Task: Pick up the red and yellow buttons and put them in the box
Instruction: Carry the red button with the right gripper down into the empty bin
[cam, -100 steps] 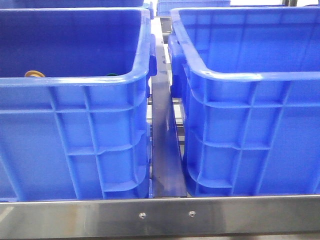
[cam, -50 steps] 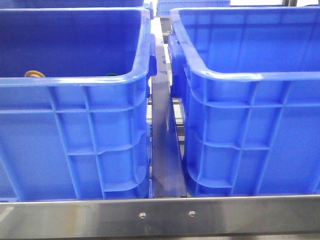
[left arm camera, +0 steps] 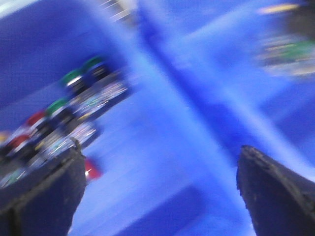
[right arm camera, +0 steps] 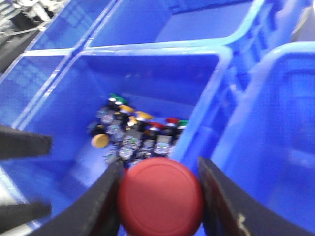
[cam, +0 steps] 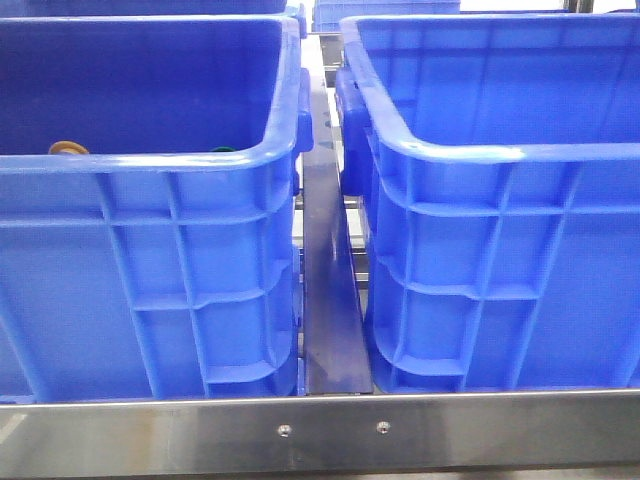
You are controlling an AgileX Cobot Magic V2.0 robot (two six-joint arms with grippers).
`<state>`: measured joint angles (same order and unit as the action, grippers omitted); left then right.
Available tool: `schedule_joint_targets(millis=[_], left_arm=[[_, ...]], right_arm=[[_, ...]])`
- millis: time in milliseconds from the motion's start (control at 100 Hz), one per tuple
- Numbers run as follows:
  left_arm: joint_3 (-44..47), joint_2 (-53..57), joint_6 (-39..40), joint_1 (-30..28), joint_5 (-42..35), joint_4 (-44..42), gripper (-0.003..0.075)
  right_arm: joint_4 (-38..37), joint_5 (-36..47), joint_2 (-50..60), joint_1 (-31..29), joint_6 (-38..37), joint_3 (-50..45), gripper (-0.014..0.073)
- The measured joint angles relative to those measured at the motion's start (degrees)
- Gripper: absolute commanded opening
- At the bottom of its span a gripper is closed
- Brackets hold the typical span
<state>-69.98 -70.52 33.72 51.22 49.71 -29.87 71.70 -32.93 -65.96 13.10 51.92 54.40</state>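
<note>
My right gripper is shut on a dark red mushroom-capped button, held above a blue crate that holds a pile of buttons. A loose yellow button lies beside the pile. A second, alike blue crate stands next to it. My left gripper is open and empty over a blue crate; the view is blurred, with red and green-capped buttons near one finger. In the front view neither gripper shows; a yellow button peeks over the left crate's rim.
The right crate stands beside the left one with a narrow metal strip between them. A steel rail runs along the front. A green button shows at the left crate's rim. More blue crates stand behind.
</note>
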Motion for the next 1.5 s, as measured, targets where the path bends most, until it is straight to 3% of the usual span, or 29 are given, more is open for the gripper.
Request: schedule_joint_targets(millis=[230, 430, 570, 800, 1190, 1500], left_arm=[[9.3, 8.3, 0.1, -13.7, -4.4, 3.3, 0.0588], [16.9, 19.0, 0.5, -22.1, -6.1, 3.7, 0.0559], [21.2, 26.1, 0.5, -25.4, -6.3, 3.7, 0.0399], [23.9, 32.4, 0.5, -26.2, -6.4, 3.0, -0.0022], [23.9, 32.6, 0.5, -26.2, -6.4, 2.5, -0.0019], [23.9, 32.6, 0.5, -26.2, -6.5, 2.5, -0.0019]], right_arm=[[-4.3, 5.1, 0.0, 0.0, 0.2, 0.0, 0.0226], [-9.3, 11.5, 0.0, 0.0, 0.2, 0.0, 0.0226], [-13.8, 17.3, 0.0, 0.0, 0.2, 0.0, 0.0226], [-18.6, 27.2, -5.8, 0.0, 0.3, 0.0, 0.0226], [-18.7, 45.4, -21.9, 0.0, 0.3, 0.0, 0.0226], [-18.5, 48.5, -30.4, 0.0, 0.3, 0.3, 0.0226]])
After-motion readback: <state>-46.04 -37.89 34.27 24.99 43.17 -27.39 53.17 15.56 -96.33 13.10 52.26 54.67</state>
